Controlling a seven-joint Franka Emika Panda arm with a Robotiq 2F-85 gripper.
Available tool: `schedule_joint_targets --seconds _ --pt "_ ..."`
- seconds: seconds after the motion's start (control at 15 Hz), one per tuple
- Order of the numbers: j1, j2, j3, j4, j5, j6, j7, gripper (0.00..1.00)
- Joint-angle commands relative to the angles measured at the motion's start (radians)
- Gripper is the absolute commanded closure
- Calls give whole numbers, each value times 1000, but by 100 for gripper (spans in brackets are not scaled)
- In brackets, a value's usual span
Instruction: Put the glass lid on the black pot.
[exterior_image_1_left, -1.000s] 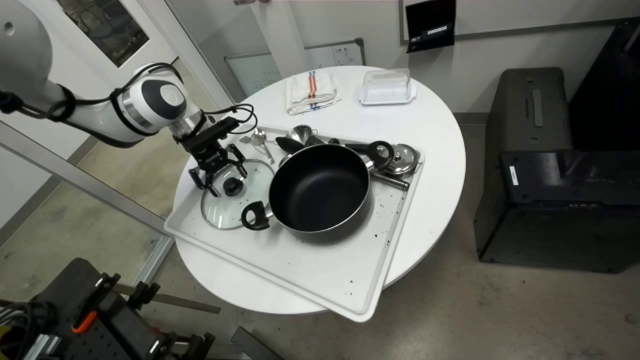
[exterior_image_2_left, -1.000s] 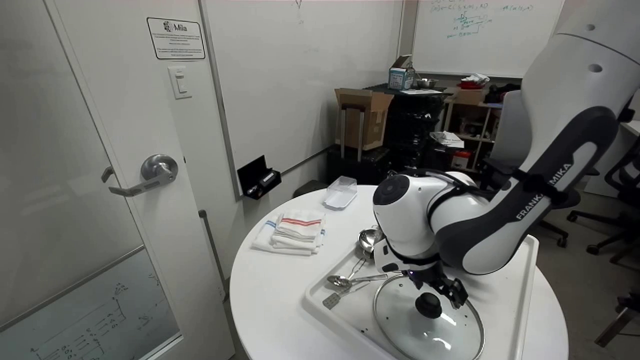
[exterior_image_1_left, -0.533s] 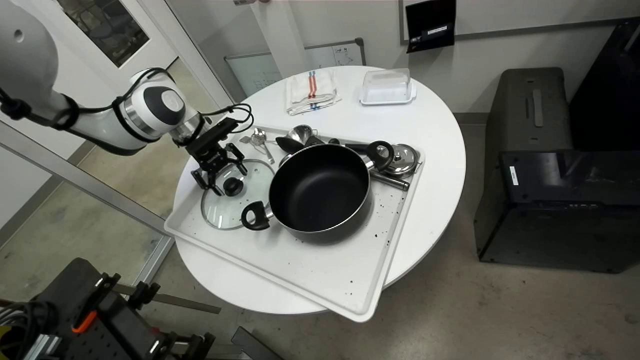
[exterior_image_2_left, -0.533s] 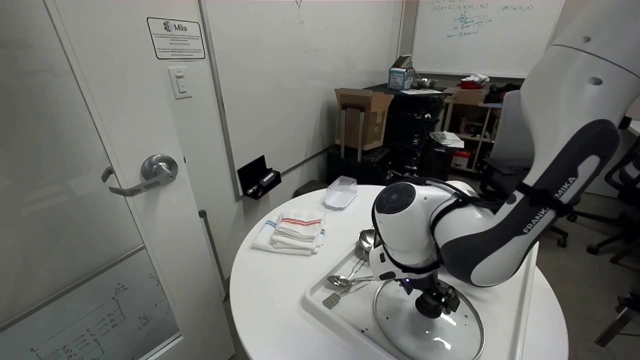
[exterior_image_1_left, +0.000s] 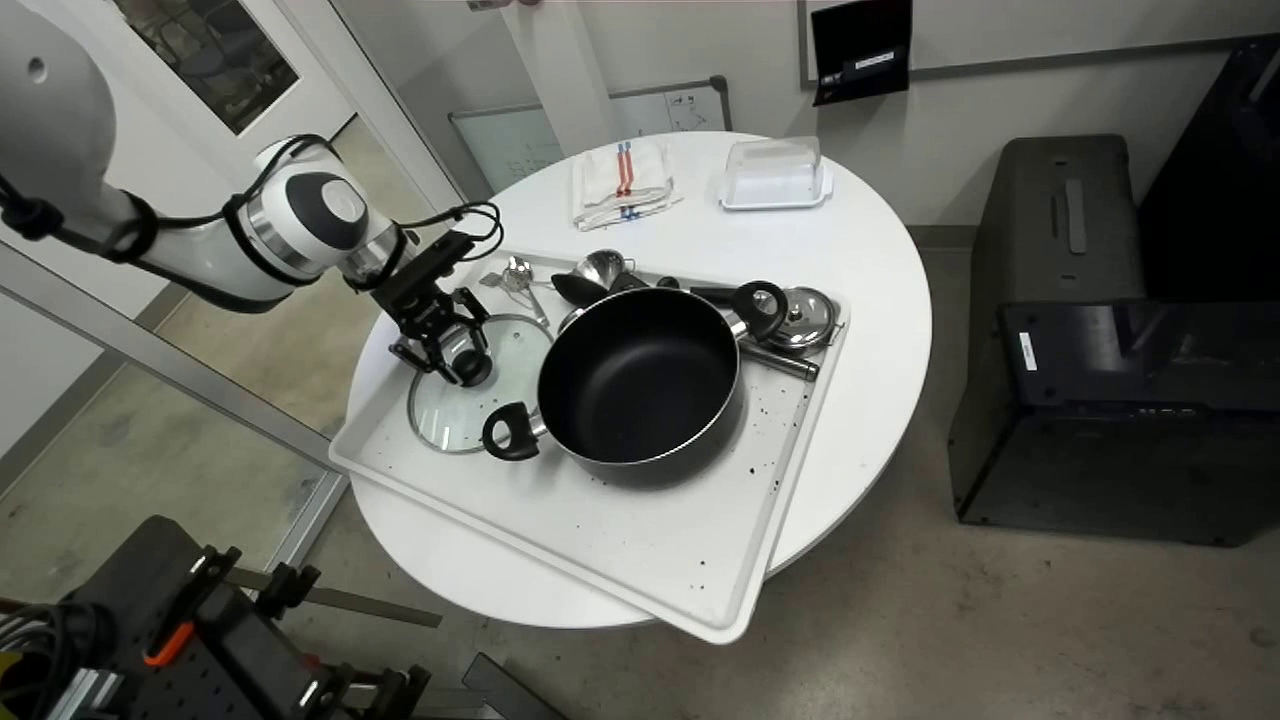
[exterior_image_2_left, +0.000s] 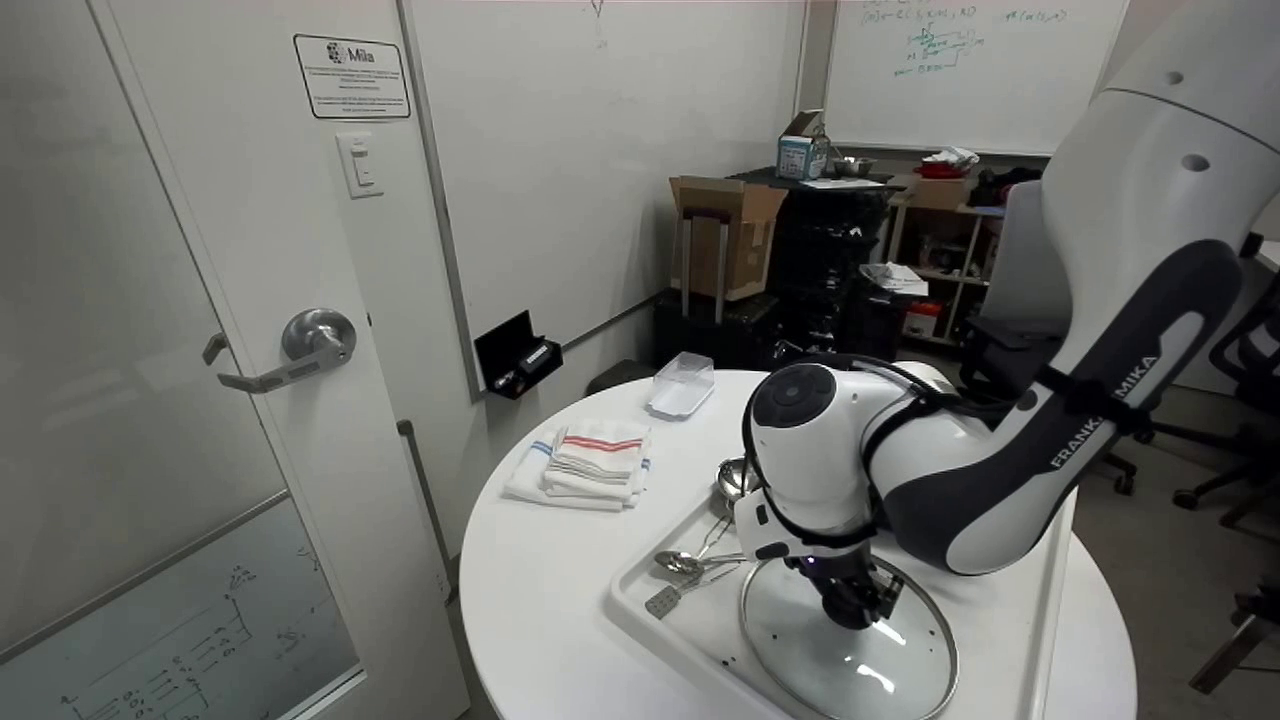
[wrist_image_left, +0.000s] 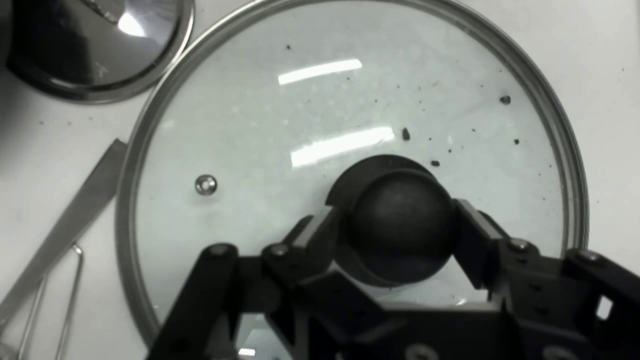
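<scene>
The glass lid (wrist_image_left: 240, 120), a clear disc with a metal rim, lies level on or just above the white tray, left of the black pot in an exterior view (exterior_image_1_left: 520, 350). My gripper (wrist_image_left: 397, 220) is closing on its black knob (wrist_image_left: 402, 225), one finger at either side. In an exterior view the hand hides part of the knob and lid (exterior_image_2_left: 850, 665). The black pot (exterior_image_1_left: 640, 375) stands uncovered on the tray, its near handle (exterior_image_1_left: 511, 432) reaching over towards the lid's edge. Behind the arm, that pot is hidden in an exterior view.
Metal utensils (exterior_image_1_left: 518, 280) lie behind the lid. A shiny round metal piece (wrist_image_left: 100, 50) touches or nearly touches its rim. Beyond the pot sits a small metal lid (exterior_image_1_left: 803, 320). Folded towels (exterior_image_1_left: 625, 185) and a clear-covered dish (exterior_image_1_left: 775, 175) rest at the table's back. The tray (exterior_image_1_left: 640, 560) overhangs the table.
The fingers are coming together around the knob. The lid has shifted slightly with them, towards the back of the tray and a little nearer the pot. The pot has stayed put.
</scene>
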Motion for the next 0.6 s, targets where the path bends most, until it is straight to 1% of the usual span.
schedule_joint_targets --seconds 0.0,0.07,0.33,0.53 --pt "6 -1 -9 -5 -26 25 -1 71" --pt "7 -3 -8 -5 -25 25 -1 73" --pt "9 -13 -7 -5 -19 7 2 73" --pt "8 -45 -1 -32 -13 -1 9 73"
